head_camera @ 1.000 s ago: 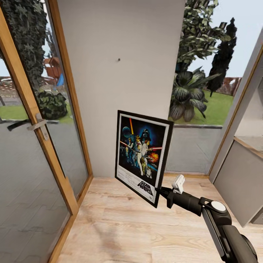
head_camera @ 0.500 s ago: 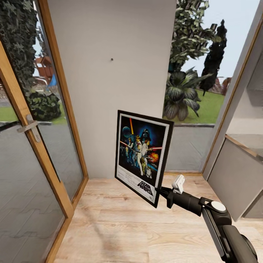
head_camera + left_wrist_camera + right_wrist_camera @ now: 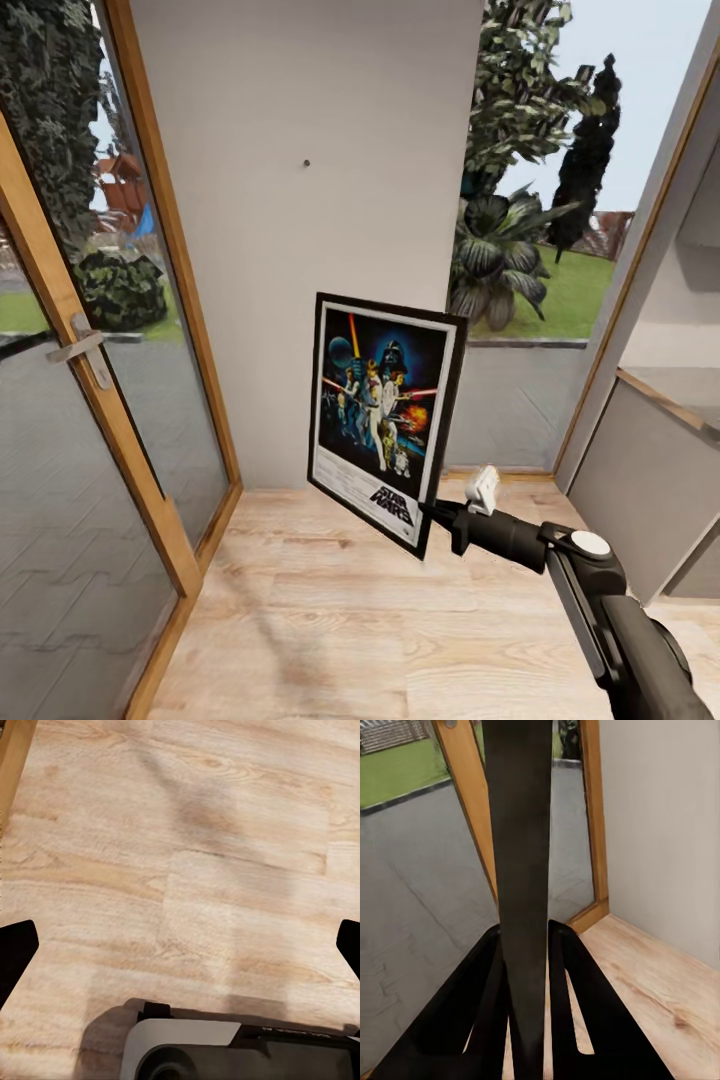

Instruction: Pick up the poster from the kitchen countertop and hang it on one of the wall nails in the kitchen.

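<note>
Right claw (image 3: 432, 513) gripping poster (image 3: 382, 417) — fingertips hidden behind frame

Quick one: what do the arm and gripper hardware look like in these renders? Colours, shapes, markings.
Right arm: glossy black segmented links, with a round white cap on one joint and a white block on the wrist. Right gripper: flat black tapering fingers with slots. Left gripper: black fingertips, grey-white rounded housing. No cables or markings visible.

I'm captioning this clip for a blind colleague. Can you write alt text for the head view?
The right gripper holds a framed Star Wars poster by its lower corner, upright and slightly tilted, in front of a plain white wall with a small nail above the poster. A wood-framed glass door stands at the left, over light wood flooring.
</note>
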